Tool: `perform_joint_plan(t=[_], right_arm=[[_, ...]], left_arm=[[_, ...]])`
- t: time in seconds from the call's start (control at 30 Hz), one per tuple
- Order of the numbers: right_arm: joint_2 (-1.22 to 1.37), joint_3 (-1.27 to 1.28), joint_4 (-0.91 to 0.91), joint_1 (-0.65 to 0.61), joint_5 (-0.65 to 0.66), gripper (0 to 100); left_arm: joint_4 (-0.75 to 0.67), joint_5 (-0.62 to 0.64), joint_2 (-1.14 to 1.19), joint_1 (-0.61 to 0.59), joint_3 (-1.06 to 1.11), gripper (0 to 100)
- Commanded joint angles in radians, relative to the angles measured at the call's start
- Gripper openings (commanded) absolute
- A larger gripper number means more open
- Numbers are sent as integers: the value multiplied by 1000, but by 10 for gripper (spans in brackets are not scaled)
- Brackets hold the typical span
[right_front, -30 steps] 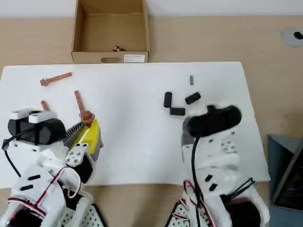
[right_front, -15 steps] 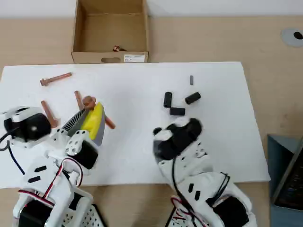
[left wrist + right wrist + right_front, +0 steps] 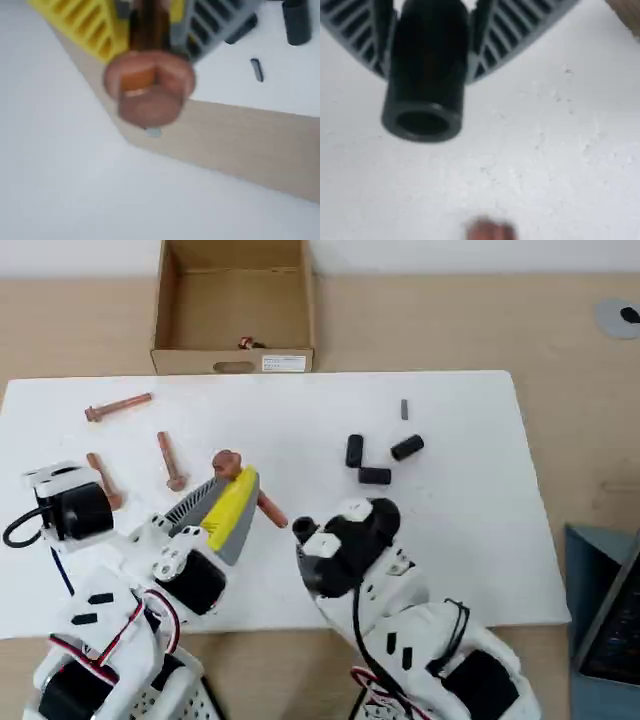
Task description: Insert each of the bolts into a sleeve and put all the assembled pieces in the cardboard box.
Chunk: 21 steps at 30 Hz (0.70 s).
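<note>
One piece (image 3: 247, 342) is judged done in the cardboard box (image 3: 232, 362); a bolt (image 3: 226, 462) is clamped by the left gripper (image 3: 235, 485) and a sleeve (image 3: 304, 531) by the right gripper (image 3: 427, 50) near the mat's (image 3: 470, 540) front edge, not yet mated, with three loose bolts (image 3: 118, 406) and three loose sleeves (image 3: 375, 476) left.

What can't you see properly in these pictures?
- High view: the piece in the cardboard box is too small to identify.
- Left wrist view: the bolt has its shank hidden in the left pincer.
- Right wrist view: a brown blur is cut by the edge.
</note>
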Motion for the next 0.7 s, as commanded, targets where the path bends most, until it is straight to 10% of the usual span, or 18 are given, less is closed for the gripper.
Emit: perform_joint_plan(t=[0.0,0.67], right_arm=[[-136,7,-48,-15,25,9],[-137,5,-86,-76,106,9]], left_arm=[[-21,2,-8,12,5,2],[-104,2,-8,14,106,2]])
